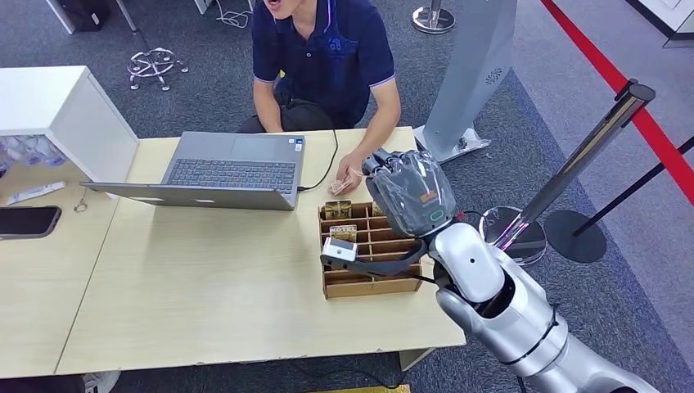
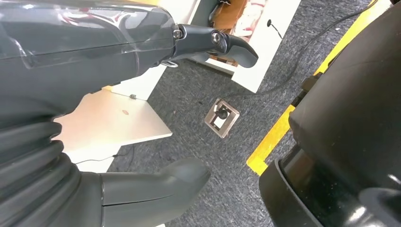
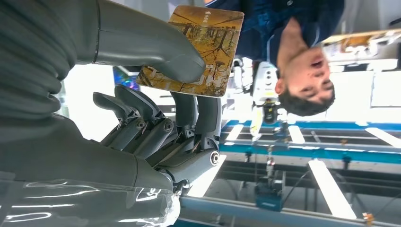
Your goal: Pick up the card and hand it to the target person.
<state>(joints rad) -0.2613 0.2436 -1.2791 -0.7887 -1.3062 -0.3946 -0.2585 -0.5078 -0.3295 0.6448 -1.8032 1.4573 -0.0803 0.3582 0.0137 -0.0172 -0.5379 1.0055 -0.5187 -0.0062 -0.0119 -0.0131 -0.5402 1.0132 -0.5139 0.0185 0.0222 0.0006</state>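
Fingers (image 3: 198,113) of right hand (image 3: 156,123) clamped with thick grey thumb on card (image 3: 201,49): thumb across printed face, darker fingers behind, card pinched between them, held off any surface. Head view: right hand (image 1: 413,192) raised above far end of cardboard divider box (image 1: 364,282), back of hand toward camera, card hidden behind it; silver right arm entering from lower right. Person (image 1: 323,61) in dark blue polo seated across light wooden table (image 1: 213,303), one hand (image 1: 348,176) resting on tabletop just beside far edge of box and near robot's fingers. Open grey laptop (image 1: 233,168) on table in front of person, cable running from its right side. Box compartments holding a few yellowish cards (image 1: 340,210) toward far left corner. Dark phone (image 1: 29,221) on adjoining table at left; white cabinet (image 1: 65,115) behind it. Stanchion post (image 1: 585,155) and red barrier belt at right. Left wrist view: left hand (image 2: 142,109) hanging over grey carpet, fingers (image 2: 222,45) extended, thumb well apart from them, nothing held; metal floor socket (image 2: 221,117) and yellow floor line below. Right wrist view: card with yellow-brown tree picture and rounded corners, tilted; person's face and blue shirt behind it.
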